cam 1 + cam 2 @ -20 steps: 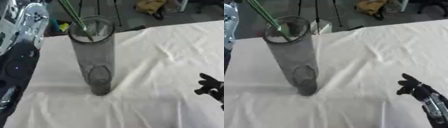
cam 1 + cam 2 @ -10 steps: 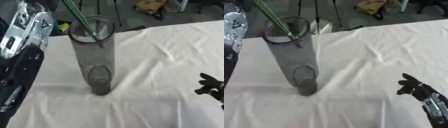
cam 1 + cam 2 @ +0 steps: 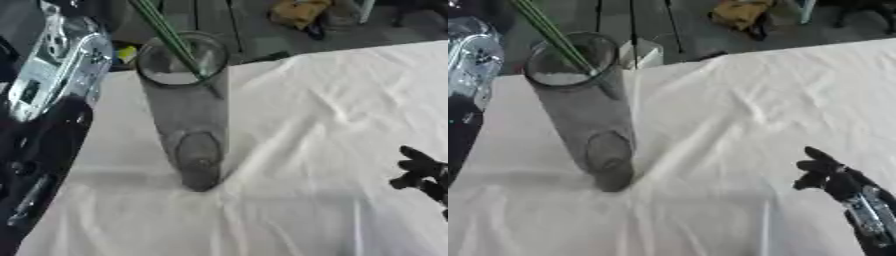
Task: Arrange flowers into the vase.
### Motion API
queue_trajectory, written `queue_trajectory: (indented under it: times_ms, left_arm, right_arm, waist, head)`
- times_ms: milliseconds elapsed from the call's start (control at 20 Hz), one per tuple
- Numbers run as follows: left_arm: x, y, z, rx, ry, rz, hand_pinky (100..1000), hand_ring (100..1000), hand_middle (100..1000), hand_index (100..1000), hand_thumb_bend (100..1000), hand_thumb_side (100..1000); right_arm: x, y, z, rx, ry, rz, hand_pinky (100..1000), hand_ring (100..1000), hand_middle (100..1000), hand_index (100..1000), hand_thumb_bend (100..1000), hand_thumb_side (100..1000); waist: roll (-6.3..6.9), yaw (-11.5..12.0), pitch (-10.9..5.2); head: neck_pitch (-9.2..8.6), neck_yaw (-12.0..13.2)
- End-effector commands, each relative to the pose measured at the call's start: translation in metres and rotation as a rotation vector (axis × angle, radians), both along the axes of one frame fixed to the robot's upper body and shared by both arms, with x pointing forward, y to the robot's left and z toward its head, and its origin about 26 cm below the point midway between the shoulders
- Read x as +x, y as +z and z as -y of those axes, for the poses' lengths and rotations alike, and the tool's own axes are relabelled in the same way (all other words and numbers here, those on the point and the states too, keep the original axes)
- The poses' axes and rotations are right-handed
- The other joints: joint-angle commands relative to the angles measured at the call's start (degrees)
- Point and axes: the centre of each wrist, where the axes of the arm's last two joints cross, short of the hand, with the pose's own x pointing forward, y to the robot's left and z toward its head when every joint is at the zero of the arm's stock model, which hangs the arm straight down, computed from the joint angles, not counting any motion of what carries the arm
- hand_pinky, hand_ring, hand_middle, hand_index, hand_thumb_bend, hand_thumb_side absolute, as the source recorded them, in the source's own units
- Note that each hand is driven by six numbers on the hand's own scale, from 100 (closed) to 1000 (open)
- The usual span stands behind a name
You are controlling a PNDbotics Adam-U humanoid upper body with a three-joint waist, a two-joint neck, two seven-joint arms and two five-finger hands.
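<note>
In the left eye view a tall clear vase [image 3: 188,112] stands upright on the white cloth [image 3: 306,125] at the table's left side, its long axis vertical, its round mouth towards the far edge of the picture and its base nearer; thin green stems [image 3: 171,37] enter the mouth from the far left and slant down to the right, their upper ends cut off by the frame, so no blooms show; the robot's left arm [image 3: 48,100], black with a silver joint, fills the left edge just beside the vase, and its hand is out of sight; at the right edge the right hand [image 3: 420,172] rests above the cloth, well apart from the vase, its fingers spread and holding nothing; a yellow object [image 3: 297,12] lies on the floor beyond the table.

In the right eye view the vase [image 3: 588,115] slants in the picture, its mouth up to the left; the right hand [image 3: 824,172] shows more fully, fingers relaxed and apart; a small white box [image 3: 645,52] sits just behind the vase; nothing stands between hand and vase; no writing is readable.
</note>
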Motion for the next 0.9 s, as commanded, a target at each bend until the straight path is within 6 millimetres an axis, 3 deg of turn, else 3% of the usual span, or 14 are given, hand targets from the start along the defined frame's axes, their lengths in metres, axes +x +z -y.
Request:
queue_trajectory:
  times_ms: [50, 400, 600, 900]
  left_arm:
    - [-0.004, 0.008, -0.006, 0.048, 0.057, 0.059, 100, 100, 130, 212, 100, 919]
    - [-0.001, 0.005, -0.017, 0.146, 0.264, 0.142, 100, 107, 281, 336, 100, 893]
    - [0.001, 0.002, -0.02, 0.204, 0.369, 0.144, 100, 241, 390, 410, 100, 874]
    - [0.005, -0.004, -0.021, 0.305, 0.49, 0.119, 100, 331, 461, 421, 100, 859]
  right_arm:
    - [-0.003, 0.006, 0.002, 0.0, 0.001, 0.022, 722, 1000, 543, 785, 100, 1000]
    - [-0.003, 0.005, 0.003, 0.002, -0.005, 0.013, 722, 1000, 543, 784, 100, 1000]
    - [-0.004, 0.004, 0.003, 0.005, -0.005, 0.01, 722, 1000, 543, 784, 100, 1000]
    - [-0.004, 0.003, 0.004, 0.011, -0.005, 0.005, 721, 1000, 543, 784, 100, 1000]
  waist:
    - [-0.61, 0.22, -1.26]
    - [-0.66, 0.9, -1.84]
    - [-0.76, 1.28, -2.3]
    - [-0.95, 1.54, -2.97]
  head:
    - [0.05, -0.18]
    - [0.77, -0.54]
    - [1.08, -0.72]
    - [1.43, -0.86]
